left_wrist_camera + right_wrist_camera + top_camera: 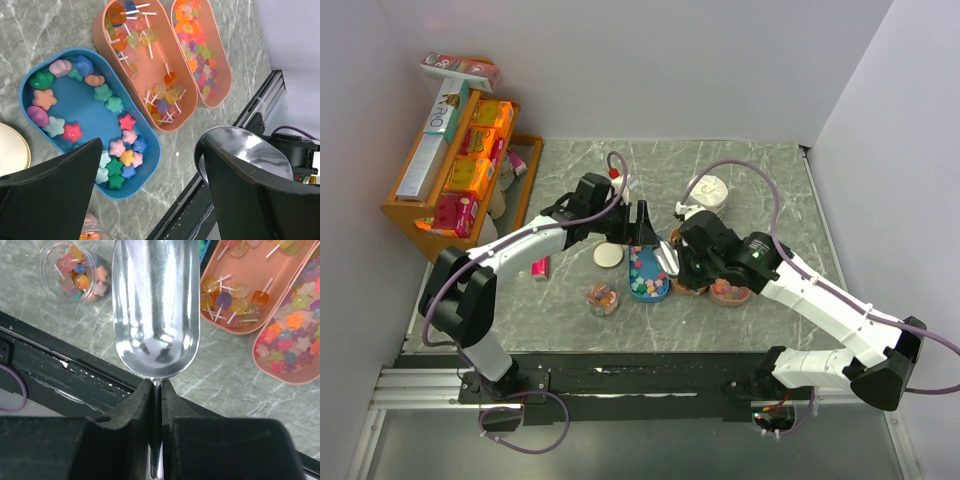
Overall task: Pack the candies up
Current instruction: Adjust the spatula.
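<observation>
Star-shaped candies (117, 150) in mixed colours lie in a blue tray (150, 165); it also shows in the top view (648, 275). Smaller star candies (197, 45) fill a peach tray (295, 340). A small clear jar (602, 298) holds some candies and shows in the right wrist view (75, 272). My right gripper (156, 390) is shut on the handle of an empty metal scoop (155, 310), held just right of the blue tray (665, 258). My left gripper (155, 200) is open and empty, above the blue tray's far end (640, 225).
A second peach tray (145, 65) holds lollipops. A white lid (608, 256) lies left of the blue tray, and a pink packet (540, 267) lies further left. A white cup (708, 192) stands at the back. A wooden shelf (400, 215) with orange boxes stands at far left.
</observation>
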